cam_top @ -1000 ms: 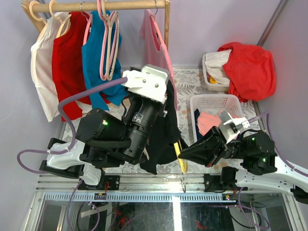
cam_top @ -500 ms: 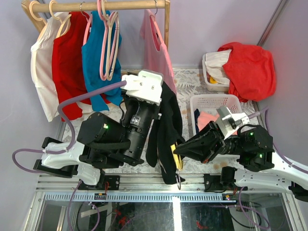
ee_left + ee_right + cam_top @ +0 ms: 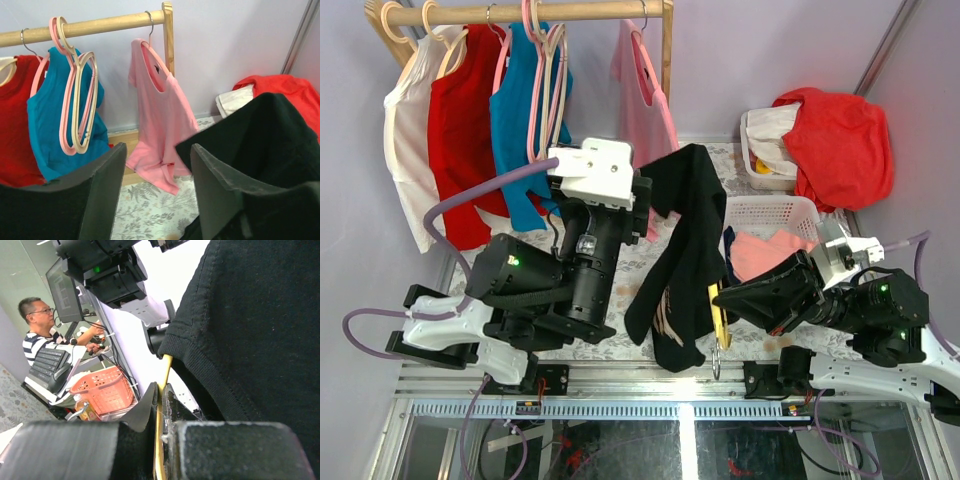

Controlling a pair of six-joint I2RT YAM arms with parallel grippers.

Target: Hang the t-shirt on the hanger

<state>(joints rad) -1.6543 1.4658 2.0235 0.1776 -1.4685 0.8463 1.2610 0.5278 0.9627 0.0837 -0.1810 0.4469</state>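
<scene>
The black t-shirt [image 3: 685,250] hangs in a long fold over the middle of the table, its pale print near the lower end. In the right wrist view the t-shirt [image 3: 260,340] fills the right side. The yellow hanger [image 3: 718,312] shows below it, metal hook downward. My right gripper [image 3: 728,300] is shut on the hanger [image 3: 165,371], whose yellow arm runs up under the shirt's ribbed edge; the gripper [image 3: 161,390] pinches it flat. My left gripper [image 3: 647,203] stands open just left of the cloth, and in its wrist view the gripper [image 3: 157,150] holds nothing, the t-shirt [image 3: 270,140] beside its right finger.
A wooden rail [image 3: 520,12] at the back carries a pink shirt [image 3: 645,110], a teal shirt [image 3: 525,140], red and white garments and loose pink hangers [image 3: 545,90]. A white basket [image 3: 765,212] with pink cloth stands right of the t-shirt. A bin under red cloth [image 3: 835,140] sits behind it.
My left gripper has opened, let go of the t-shirt and drawn back to the left. My right gripper has carried the hanger to the right, and the t-shirt has swung along with it.
</scene>
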